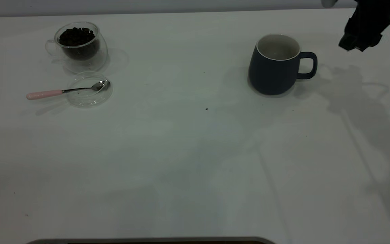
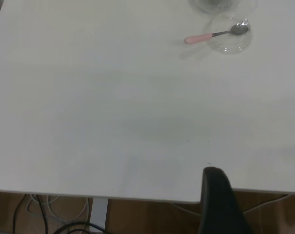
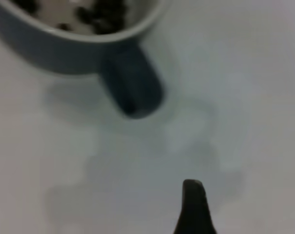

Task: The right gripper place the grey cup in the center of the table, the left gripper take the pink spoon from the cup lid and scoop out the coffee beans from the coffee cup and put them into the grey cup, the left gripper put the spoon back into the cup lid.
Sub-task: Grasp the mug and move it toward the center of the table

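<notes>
Right gripper (image 1: 359,45) hovers near the table's (image 1: 181,162) far right corner, holding nothing; fingers wide open; whether they are moving cannot be determined. Grey cup (image 1: 276,66) stands upright just beside it, handle toward it. Spoon (image 1: 66,90) rests across the lid (image 1: 90,91), near the far left corner, beside the coffee cup (image 1: 78,45).

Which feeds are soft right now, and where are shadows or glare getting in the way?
Right wrist view: out of focus, the grey cup and its handle smeared, blotchy shadow below. Exterior view: sharp but dim, the right arm's shadow streaks the table beside the cup. Left wrist view: evenly lit, mildly soft, with a glint on the pink spoon.
</notes>
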Tool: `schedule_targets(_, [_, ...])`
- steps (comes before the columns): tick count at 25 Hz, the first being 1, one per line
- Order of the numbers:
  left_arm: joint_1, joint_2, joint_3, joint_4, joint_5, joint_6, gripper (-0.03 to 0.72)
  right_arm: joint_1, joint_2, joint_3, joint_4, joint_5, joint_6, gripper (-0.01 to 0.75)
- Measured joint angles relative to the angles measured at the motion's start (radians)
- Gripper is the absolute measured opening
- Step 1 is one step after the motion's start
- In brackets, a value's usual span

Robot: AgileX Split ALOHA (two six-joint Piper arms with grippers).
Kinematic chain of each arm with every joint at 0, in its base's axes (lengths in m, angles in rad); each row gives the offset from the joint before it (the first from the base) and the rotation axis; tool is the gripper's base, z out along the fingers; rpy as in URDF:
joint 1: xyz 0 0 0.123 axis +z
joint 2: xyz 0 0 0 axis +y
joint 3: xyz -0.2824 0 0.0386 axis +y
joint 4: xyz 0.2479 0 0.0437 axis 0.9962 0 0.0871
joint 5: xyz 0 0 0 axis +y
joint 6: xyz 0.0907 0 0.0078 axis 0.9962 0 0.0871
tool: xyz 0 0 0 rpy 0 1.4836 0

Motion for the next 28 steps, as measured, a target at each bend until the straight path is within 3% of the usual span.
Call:
schedule_targets(4, [0.0,0.0,0.0,0.0,0.0,0.0,0.462,0.002,0.0,-0.102,0.155,0.351,-0.075,0.582])
schedule_targets(6, [0.0,0.0,0.0,0.0,0.0,0.0,0.462,0.002,0.0,-0.138,0.215,0.391,-0.213,0.565])
schedule_targets(10, [0.0,0.0,0.0,0.0,0.0,0.0,0.462,-0.007,0.017,-0.18,0.318,0.327,-0.549,0.522])
schedule_targets(14, [0.0,0.0,0.0,0.0,0.0,0.0,0.462,-0.016,0.073,-0.183,0.407,0.296,-0.746,0.474])
schedule_targets(21, [0.0,0.0,0.0,0.0,0.0,0.0,0.462,-0.023,0.169,-0.183,0.555,0.216,-0.921,0.46])
schedule_targets(28, [0.0,0.0,0.0,0.0,0.0,0.0,0.462,-0.024,0.211,-0.185,0.746,0.212,-1.074,0.46])
